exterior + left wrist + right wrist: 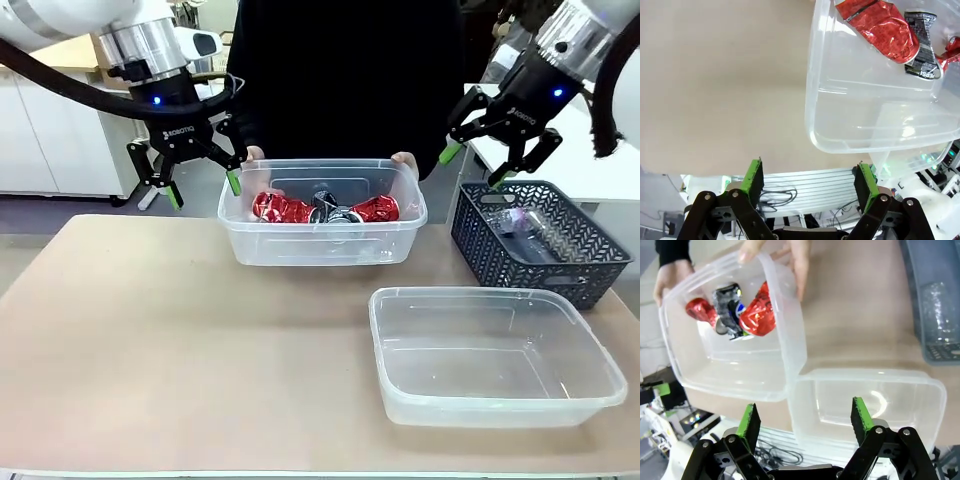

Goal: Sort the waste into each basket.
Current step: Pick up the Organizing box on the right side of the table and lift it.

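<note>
In the front view, your left gripper (204,188) and right gripper (473,165) hang above the table (150,330), jaws spread and empty, flanking the far tub (300,245). A person's hands (405,160) grip its rim, the crushed cans (285,208) lying inside. The left wrist view looks down on that tub's corner, cans gathered toward one end. The right wrist view takes in the empty tub (865,400) just beside it, and the bottle (939,305) lying in the dark basket (940,352).
</note>
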`<state>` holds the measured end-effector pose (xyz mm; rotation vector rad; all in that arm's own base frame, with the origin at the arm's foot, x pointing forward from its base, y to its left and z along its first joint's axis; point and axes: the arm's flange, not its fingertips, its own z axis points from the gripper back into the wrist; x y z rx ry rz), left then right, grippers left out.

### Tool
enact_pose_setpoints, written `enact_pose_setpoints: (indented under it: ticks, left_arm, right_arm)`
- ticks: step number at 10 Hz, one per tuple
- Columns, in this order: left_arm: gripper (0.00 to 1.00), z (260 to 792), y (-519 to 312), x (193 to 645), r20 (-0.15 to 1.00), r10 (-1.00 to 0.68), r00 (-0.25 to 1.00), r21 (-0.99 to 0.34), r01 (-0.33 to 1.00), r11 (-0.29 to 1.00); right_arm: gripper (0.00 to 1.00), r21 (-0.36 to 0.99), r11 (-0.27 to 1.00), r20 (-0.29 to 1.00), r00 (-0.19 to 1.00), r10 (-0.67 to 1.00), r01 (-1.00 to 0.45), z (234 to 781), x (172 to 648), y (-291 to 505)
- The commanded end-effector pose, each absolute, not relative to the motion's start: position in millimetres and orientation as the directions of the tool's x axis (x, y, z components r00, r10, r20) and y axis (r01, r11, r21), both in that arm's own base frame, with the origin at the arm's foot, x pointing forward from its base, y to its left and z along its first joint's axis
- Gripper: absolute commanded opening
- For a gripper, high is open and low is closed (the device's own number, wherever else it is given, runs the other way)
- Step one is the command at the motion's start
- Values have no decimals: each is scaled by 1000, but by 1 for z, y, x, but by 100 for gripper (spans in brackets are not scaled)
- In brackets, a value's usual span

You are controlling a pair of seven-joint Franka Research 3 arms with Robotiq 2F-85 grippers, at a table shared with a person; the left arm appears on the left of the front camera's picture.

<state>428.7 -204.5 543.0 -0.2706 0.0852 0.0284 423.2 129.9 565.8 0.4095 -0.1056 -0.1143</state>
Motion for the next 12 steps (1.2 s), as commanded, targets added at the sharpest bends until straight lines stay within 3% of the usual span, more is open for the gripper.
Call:
enact_pose_setpoints:
  ticks: [1,2,3,5,6,7,8,9,10,12]
  left_arm:
    - [94,543,-204,429,-87,16,996,-266,-39,963]
    - [94,570,-204,407,-37,-14,999,-273,3,962]
    - [94,589,-216,377,33,-12,999,-241,19,970]
    - [94,589,-269,349,46,-70,996,-182,77,980]
    - [94,584,-310,352,70,-41,997,-265,58,962]
    - [94,576,-351,357,-42,16,999,-352,-30,936]
    - [94,559,-387,362,-151,38,988,-326,-86,941]
    - [94,541,-415,364,-263,-4,965,-308,-80,948]
    - [94,571,-359,330,-45,-26,999,-302,11,953]
    - [94,571,-359,330,-45,-26,999,-302,11,953]
  right_arm:
    - [94,388,916,74,988,-138,99,571,426,130]
    - [98,402,911,79,988,-132,89,566,423,130]
    - [94,426,904,137,986,-98,30,586,390,95]
    - [94,204,970,324,944,63,-135,587,327,30]
    - [94,170,972,316,943,101,-161,579,304,-1]
    - [94,160,971,305,945,122,-177,571,292,-21]
    - [94,186,956,302,939,164,-226,562,286,-35]
    - [94,231,960,363,929,67,-159,565,291,-28]
    - [94,169,969,291,948,128,-182,576,284,-23]
    - [94,169,969,291,948,128,-182,576,284,-23]
